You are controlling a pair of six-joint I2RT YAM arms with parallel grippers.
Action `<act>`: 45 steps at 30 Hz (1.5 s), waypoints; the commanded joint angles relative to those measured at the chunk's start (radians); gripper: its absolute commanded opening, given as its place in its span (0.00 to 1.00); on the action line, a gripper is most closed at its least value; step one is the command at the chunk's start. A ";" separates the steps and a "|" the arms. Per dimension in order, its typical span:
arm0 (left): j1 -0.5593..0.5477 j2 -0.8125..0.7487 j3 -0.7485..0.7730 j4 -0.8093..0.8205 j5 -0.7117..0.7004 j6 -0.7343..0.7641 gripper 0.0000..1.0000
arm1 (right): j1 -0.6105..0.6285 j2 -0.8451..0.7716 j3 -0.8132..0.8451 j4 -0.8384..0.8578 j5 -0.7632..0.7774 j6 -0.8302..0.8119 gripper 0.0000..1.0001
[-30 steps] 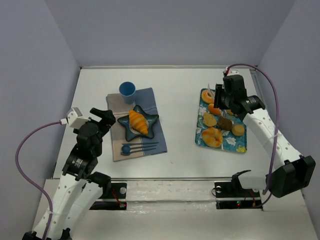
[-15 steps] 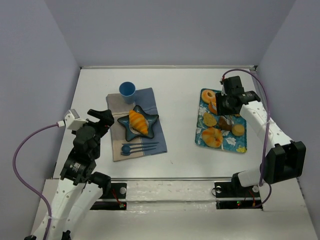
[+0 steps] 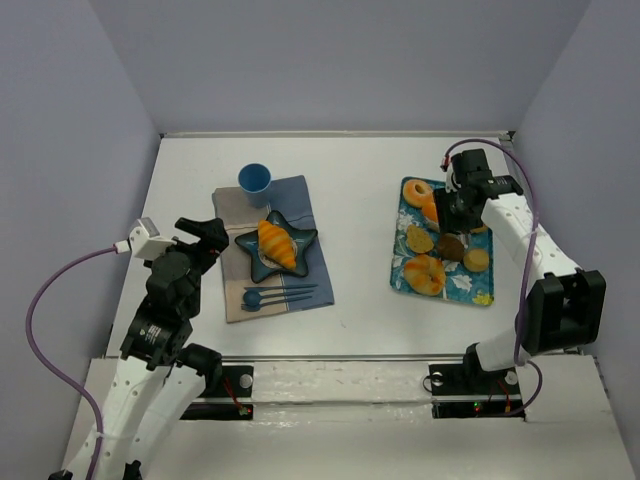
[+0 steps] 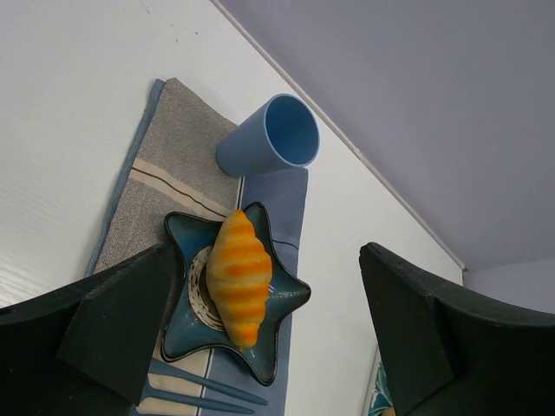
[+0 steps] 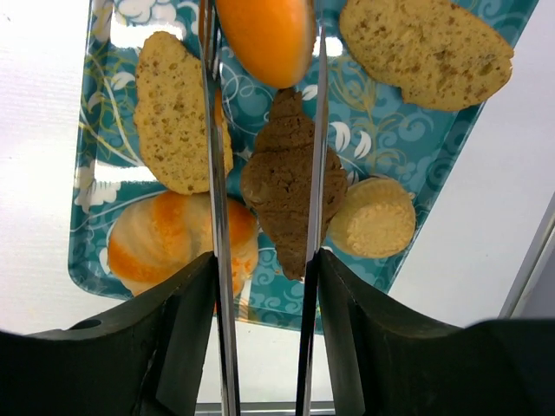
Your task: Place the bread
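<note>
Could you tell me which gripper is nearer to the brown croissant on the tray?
The right. The right gripper hangs over the tray, right by the brown croissant; the left gripper sits across the table, beside the star plate.

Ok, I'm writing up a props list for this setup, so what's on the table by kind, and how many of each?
Bread pieces: 8
Plate: 1
Cup: 1
Cutlery pieces: 3
Tray: 1
Cloth: 1
Total: 15
</note>
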 commanded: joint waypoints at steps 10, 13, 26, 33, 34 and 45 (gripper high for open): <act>0.004 -0.034 -0.013 0.031 -0.034 -0.006 0.99 | -0.030 -0.010 0.145 -0.034 0.001 0.026 0.23; 0.004 -0.034 -0.013 0.029 -0.037 -0.008 0.99 | -0.030 -0.059 0.189 -0.057 -0.054 0.064 0.22; 0.004 -0.032 -0.004 0.009 -0.046 -0.018 0.99 | 0.413 -0.111 0.245 0.140 -0.396 0.107 0.22; 0.004 -0.028 0.001 -0.004 -0.051 -0.024 0.99 | 0.654 0.085 0.357 0.222 -0.450 0.132 0.22; 0.004 -0.028 0.003 -0.006 -0.049 -0.026 0.99 | 0.665 0.125 0.364 0.225 -0.452 0.136 0.22; 0.004 -0.025 -0.005 -0.006 -0.049 -0.029 0.99 | 0.751 0.346 0.453 0.252 -0.466 0.151 0.23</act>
